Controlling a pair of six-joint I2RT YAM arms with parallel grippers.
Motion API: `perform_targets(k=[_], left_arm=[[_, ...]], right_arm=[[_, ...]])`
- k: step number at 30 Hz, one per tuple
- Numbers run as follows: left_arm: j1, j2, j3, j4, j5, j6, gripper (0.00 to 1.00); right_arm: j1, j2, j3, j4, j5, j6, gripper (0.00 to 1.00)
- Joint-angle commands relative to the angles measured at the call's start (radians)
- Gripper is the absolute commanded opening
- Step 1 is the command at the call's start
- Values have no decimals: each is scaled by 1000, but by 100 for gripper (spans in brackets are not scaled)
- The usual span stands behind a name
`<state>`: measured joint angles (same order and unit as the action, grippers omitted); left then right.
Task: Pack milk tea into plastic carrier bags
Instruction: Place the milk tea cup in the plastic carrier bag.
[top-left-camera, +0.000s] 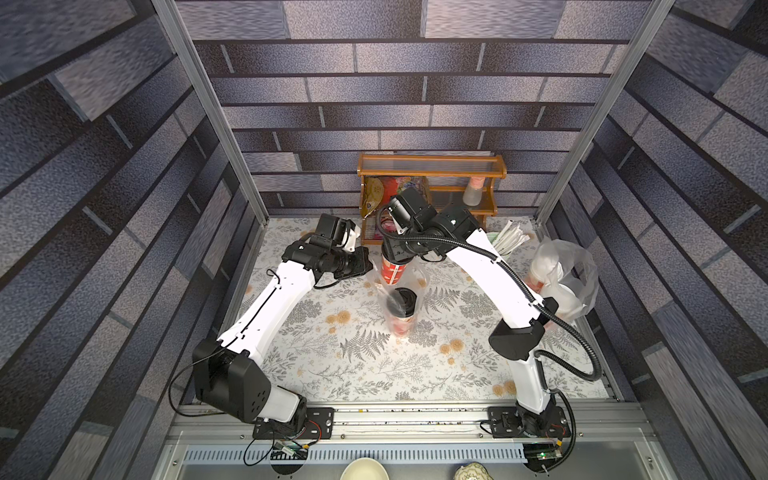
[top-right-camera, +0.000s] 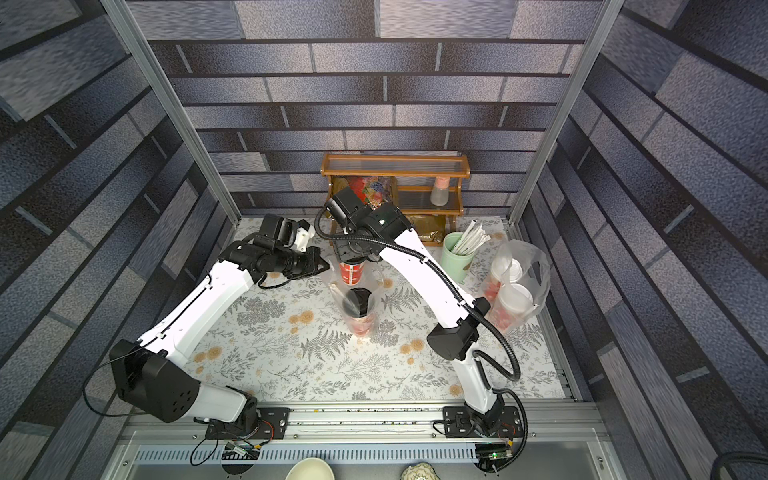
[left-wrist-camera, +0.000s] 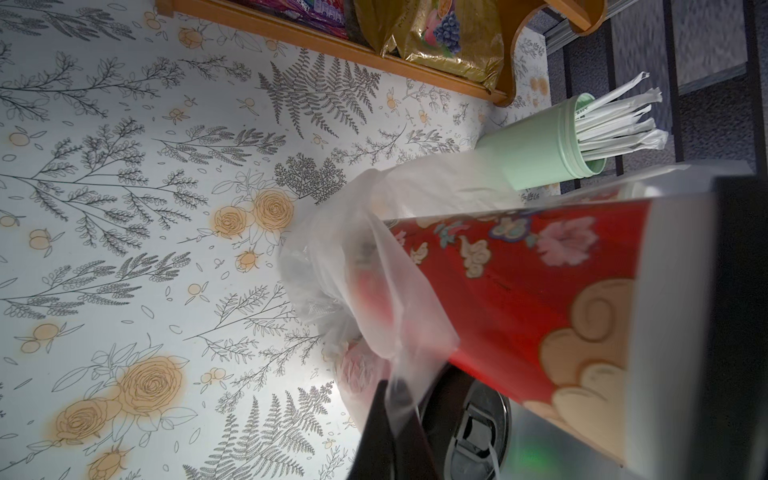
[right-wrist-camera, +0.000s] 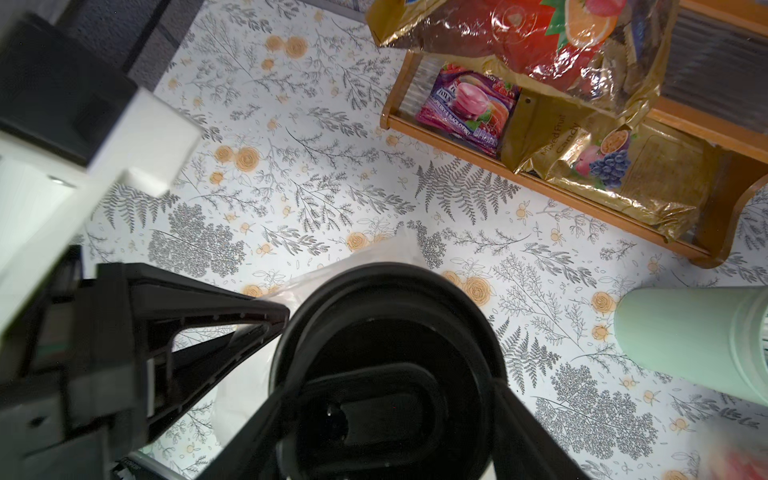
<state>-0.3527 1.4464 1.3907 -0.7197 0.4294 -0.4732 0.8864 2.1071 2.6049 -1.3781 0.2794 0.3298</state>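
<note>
**A:** Your left tool (left-wrist-camera: 395, 399) is pinched shut on the thin film of the clear bag (left-wrist-camera: 328, 257), mid-counter (top-left-camera: 353, 374). Hold that mouth wide.

**B:** Your right tool (right-wrist-camera: 395, 386) clamps the black-lidded cup (top-left-camera: 392, 270) around its top. The base is right at the bag's mouth, with film draped over it.

**A:** That film looks ready to snag. Lower slowly and upright, into the gap beside the packed cup (top-left-camera: 401, 305) standing inside.

**B:** Don't nudge that one over.

**A:** By your right arm, the full bag (top-right-camera: 536, 266) holds two white-lidded cups (top-right-camera: 515, 297).
</note>
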Motion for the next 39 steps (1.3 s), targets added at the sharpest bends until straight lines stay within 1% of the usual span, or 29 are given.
perform_targets(k=[1, 7, 15, 21, 25, 29, 32, 36, 39], left_arm=[[-1, -14, 17, 34, 44, -27, 0], [-26, 6, 42, 31, 40, -30, 0], [-28, -6, 54, 24, 29, -31, 0], [-28, -10, 62, 24, 25, -33, 0], [-26, -17, 62, 18, 13, -32, 0], [-25, -17, 65, 17, 15, -32, 0], [-25, -18, 67, 15, 16, -32, 0], [-25, -21, 72, 17, 29, -31, 0], [-26, -18, 71, 18, 35, -30, 0]], right_arm=[[20, 3, -29, 41, 45, -20, 56], [27, 13, -131, 113, 31, -21, 55], [27, 11, -274, 208, 17, -5, 55], [25, 14, -351, 258, 13, 4, 54], [23, 10, -391, 283, 34, 11, 55], [12, 14, -439, 320, 8, 18, 56], [7, 36, -446, 320, -11, 19, 56], [2, 55, -460, 311, -18, 22, 61], [-1, 53, -443, 292, -25, 24, 75]])
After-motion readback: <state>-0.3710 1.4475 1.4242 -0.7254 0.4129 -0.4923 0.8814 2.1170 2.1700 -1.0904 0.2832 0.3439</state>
